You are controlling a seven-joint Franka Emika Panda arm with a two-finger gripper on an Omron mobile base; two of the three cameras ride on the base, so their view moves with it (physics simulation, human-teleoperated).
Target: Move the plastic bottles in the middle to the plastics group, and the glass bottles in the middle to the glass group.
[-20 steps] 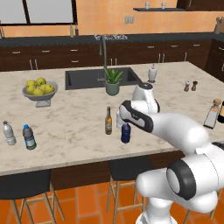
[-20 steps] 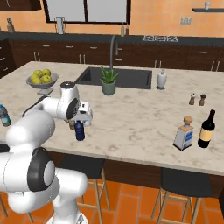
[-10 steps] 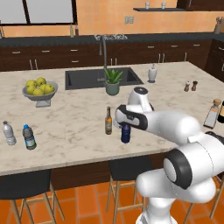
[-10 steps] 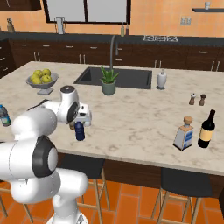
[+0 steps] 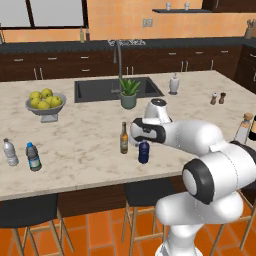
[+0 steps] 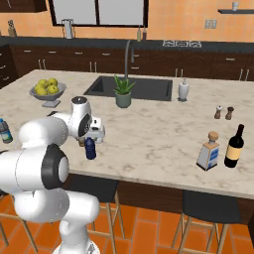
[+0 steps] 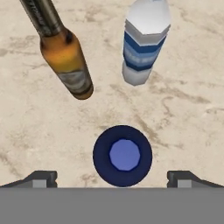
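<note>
We hold our fingers (image 7: 113, 176) spread wide, grasping nothing, directly above the navy bottle (image 7: 122, 155), which stands on the marble desk (image 7: 183, 87) near the amber bottle (image 7: 61, 48) and the white-capped bottle (image 7: 144, 41).

Counter (image 7: 183, 109): beige marble with brown veining. Navy bottle (image 7: 122, 155): dark navy body, lighter blue cap centre. Amber bottle (image 7: 65, 57): orange-brown glass, dark neck, pale grey label. Clear bottle (image 7: 144, 41): white cap, label in blue and white bands. Fruit bowl (image 5: 45, 111): grey, holding yellow-green fruit. Plant (image 5: 128, 91): green leaves in a grey-green pot. Wine bottle (image 6: 233, 147): near black, dark cap.
</note>
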